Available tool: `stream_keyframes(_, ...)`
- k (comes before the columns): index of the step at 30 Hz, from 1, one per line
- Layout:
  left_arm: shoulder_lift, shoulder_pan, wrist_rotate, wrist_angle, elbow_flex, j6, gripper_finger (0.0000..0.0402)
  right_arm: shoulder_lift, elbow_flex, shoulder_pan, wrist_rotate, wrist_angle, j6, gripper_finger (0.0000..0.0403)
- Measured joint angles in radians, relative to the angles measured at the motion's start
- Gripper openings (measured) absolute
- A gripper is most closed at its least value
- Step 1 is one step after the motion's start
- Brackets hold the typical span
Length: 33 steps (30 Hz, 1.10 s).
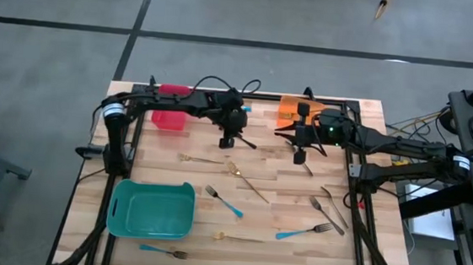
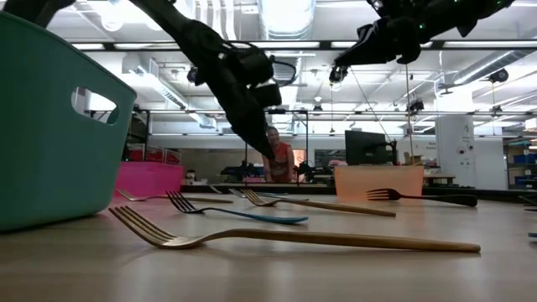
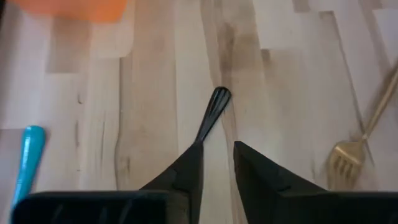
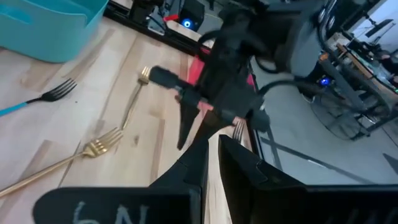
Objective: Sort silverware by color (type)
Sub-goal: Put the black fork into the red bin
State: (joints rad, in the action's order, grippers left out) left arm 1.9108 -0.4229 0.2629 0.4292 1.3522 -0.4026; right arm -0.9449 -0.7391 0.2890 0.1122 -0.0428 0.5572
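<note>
Across the wooden table (image 1: 282, 195), forks are lying scattered. The teal bin (image 1: 153, 185) is sitting at the near left, and the red bin (image 1: 170, 119) and orange bin (image 1: 289, 111) are sitting along the far edge.

- The left gripper (image 1: 227, 142) is hovering mid-table over a dark fork (image 3: 213, 109). Its fingers (image 3: 186, 174) are standing slightly parted, and the handle is running into the gap, not clamped.
- The right gripper (image 1: 300, 157) is hanging near the orange bin with its fingers nearly together and nothing showing between them.

A gold fork (image 1: 245, 184), a blue-handled fork (image 1: 227, 202) and grey forks (image 1: 327, 212) are resting loose in front.
</note>
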Motion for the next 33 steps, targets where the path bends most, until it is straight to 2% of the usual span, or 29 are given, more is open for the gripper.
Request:
stream_keyframes(6, 0.064, 0.000, -0.003, 0.007, 0.047, -0.003, 0.0128, 0.007, 0.003, 0.000, 0.000, -0.004, -0.007, 0.0028)
stream_keyframes(11, 0.097, 0.000, -0.003, 0.021, 0.064, -0.010, 0.0151, 0.008, 0.003, 0.000, 0.000, -0.004, -0.007, 0.0028)
stream_keyframes(17, 0.105, 0.000, -0.003, 0.012, 0.039, -0.043, 0.0153, 0.008, 0.003, 0.000, 0.000, -0.005, -0.007, 0.0028)
stream_keyframes(22, 0.105, 0.001, -0.020, 0.010, 0.013, -0.132, 0.0147, 0.007, 0.003, 0.000, 0.000, -0.004, -0.007, 0.0028)
stream_keyframes(25, 0.105, 0.001, -0.059, 0.008, 0.008, -0.146, 0.0144, 0.007, 0.003, 0.000, 0.000, -0.004, -0.007, 0.0028)
stream_keyframes(33, 0.105, 0.000, -0.063, -0.017, 0.004, -0.163, 0.0142, 0.007, 0.003, 0.000, 0.000, -0.004, -0.007, 0.0028)
